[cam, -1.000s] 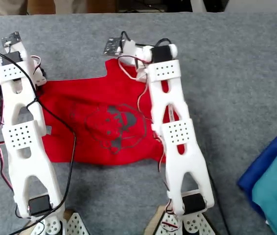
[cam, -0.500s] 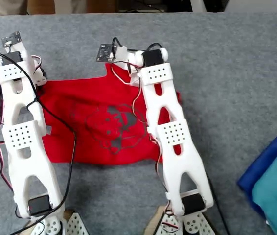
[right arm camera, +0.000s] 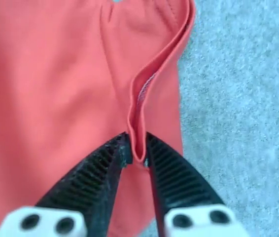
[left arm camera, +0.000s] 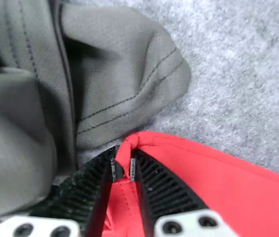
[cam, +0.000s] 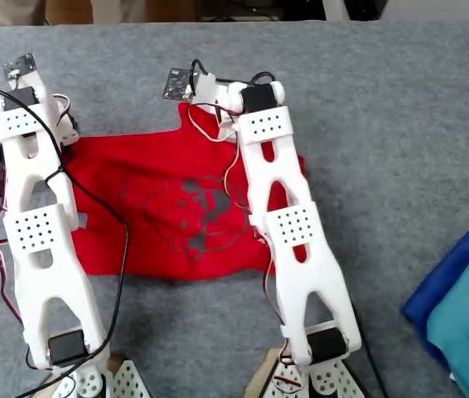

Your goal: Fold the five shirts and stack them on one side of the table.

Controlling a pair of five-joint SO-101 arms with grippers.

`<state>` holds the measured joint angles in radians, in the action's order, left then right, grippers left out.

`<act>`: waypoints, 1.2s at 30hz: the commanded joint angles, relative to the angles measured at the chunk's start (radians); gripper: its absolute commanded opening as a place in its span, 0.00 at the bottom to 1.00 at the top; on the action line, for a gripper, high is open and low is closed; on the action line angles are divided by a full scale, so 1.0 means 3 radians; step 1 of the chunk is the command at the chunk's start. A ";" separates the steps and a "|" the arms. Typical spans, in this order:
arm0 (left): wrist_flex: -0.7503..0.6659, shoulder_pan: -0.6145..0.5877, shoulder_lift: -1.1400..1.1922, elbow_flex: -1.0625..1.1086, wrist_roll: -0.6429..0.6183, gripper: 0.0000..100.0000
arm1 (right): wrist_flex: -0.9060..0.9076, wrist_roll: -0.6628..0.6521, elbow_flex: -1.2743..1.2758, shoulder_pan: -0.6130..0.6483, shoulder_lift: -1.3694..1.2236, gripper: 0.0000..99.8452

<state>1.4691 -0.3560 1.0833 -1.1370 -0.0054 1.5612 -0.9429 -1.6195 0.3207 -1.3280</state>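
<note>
Two red shirt [cam: 156, 178] folds in left claw [left arm camera: 122, 170], right claw [right arm camera: 137, 152]

Left gripper [left arm camera: 122, 170], right gripper [right arm camera: 135, 150], both clamped

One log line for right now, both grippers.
left gripper: shut on red shirt edge | right gripper: shut on red shirt edge

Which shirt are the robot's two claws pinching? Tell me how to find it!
On the grey table, two white arms stand side by side. Spread flat beneath them lies the red shirt, its edge pinched by the left gripper and the right gripper. It's the only red one, with a dark picture in the middle; the folded blue and teal shirts sit apart.
</note>
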 commanded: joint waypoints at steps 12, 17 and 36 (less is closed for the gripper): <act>-0.0056 0.0036 -0.0033 -0.0036 0.0010 0.02 | -0.0189 0.0148 -0.0156 -0.0110 0.0105 0.00; -0.0169 0.0066 -0.0033 -0.0046 -0.0107 0.02 | -0.0256 0.0292 -0.0161 -0.0120 0.0509 0.00; 0.0675 0.0767 -0.1071 -0.1790 0.0061 0.02 | 0.0353 0.0834 -0.0146 -0.0862 0.3480 0.00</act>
<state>1.5996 -0.1626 0.9191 -1.6233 -0.0284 1.6333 -0.7050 -1.6210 0.0936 -0.4289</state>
